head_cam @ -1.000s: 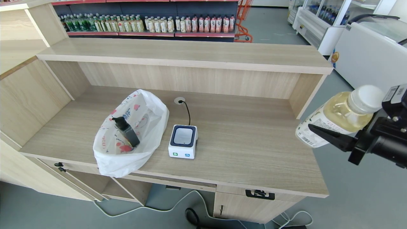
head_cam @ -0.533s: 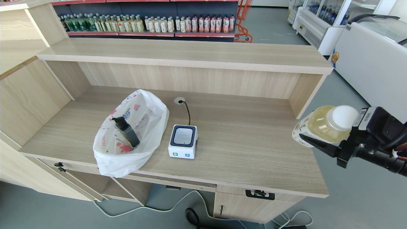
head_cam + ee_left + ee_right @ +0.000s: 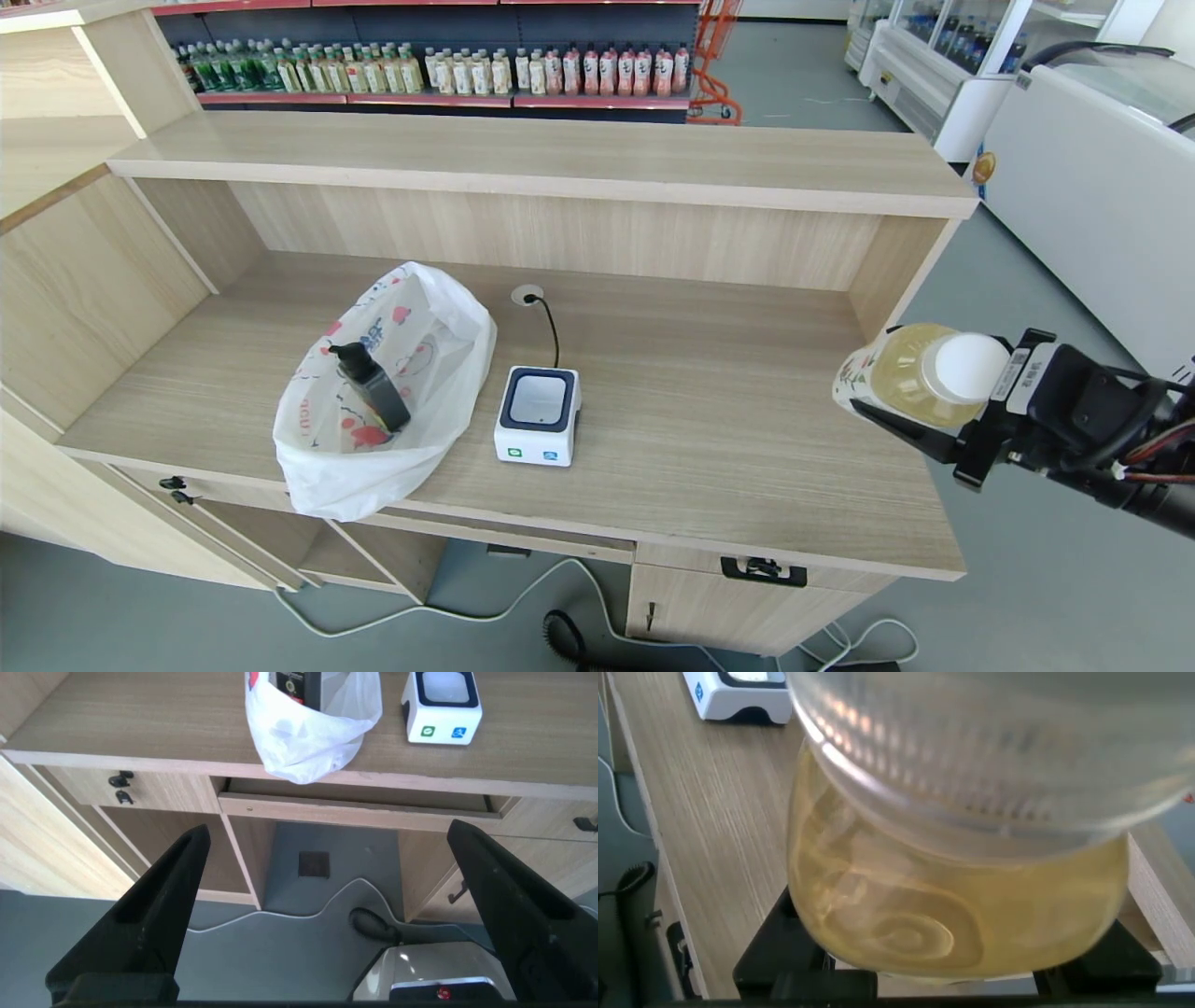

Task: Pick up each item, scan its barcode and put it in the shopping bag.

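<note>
My right gripper (image 3: 892, 411) is shut on a bottle of yellow drink (image 3: 901, 378) with a white cap (image 3: 971, 369), held in the air over the counter's right end. Up close, the bottle (image 3: 952, 877) sits between the dark fingers (image 3: 780, 957). The white scanner (image 3: 538, 415) with its dark window stands mid-counter, right of the white shopping bag (image 3: 378, 392), which holds a dark pump bottle (image 3: 372, 385). My left gripper (image 3: 327, 915) hangs open in front of the counter, higher than its top, with the bag (image 3: 308, 723) and scanner (image 3: 444, 709) at the top of its view.
The wooden counter (image 3: 728, 420) has a raised back shelf (image 3: 523, 159) and a side wall at the right. A black cable (image 3: 549, 327) runs from the scanner to a grommet. Drawers and cables (image 3: 308, 910) lie under the counter.
My right gripper has carried the bottle down and to the left, towards the counter's right end, turning it so the cap faces more towards the camera. Bag and scanner have not moved.
</note>
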Robot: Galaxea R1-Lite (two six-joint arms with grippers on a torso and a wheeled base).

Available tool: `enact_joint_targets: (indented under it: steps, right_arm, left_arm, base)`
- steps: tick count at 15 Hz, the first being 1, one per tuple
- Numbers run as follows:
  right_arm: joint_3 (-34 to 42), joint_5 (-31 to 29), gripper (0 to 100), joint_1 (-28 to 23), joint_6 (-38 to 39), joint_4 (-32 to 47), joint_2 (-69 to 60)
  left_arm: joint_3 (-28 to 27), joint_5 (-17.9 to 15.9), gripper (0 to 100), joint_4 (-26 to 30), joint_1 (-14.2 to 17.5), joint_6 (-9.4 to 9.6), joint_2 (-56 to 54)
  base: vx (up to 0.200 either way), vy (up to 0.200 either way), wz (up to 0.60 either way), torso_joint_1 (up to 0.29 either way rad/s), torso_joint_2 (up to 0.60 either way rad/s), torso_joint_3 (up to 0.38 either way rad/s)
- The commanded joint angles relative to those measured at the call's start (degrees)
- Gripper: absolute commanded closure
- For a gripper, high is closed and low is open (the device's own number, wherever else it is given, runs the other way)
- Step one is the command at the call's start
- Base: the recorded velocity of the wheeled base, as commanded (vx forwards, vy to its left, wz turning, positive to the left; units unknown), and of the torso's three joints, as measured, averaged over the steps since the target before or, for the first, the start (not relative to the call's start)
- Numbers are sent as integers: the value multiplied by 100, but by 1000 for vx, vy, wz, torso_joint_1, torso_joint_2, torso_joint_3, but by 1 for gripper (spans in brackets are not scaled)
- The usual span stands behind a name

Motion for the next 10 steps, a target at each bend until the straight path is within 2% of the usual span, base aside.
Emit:
enact_joint_targets:
  steps: [1, 3, 10]
  right_arm:
    - [46, 1, 100, 21, -3, 3, -12]
    - [116, 10, 100, 21, -3, -41, -20]
    - [11, -8, 100, 426, -3, -50, 50]
  left_arm:
    - [0, -1, 0, 2, 0, -1, -2]
    - [0, -1, 0, 2, 0, -1, -2]
    - [0, -1, 0, 2, 0, -1, -2]
  base:
    - [0, 0, 0, 0, 0, 0]
    - [0, 0, 0, 0, 0, 0]
    - [0, 200, 0, 2, 2, 3]
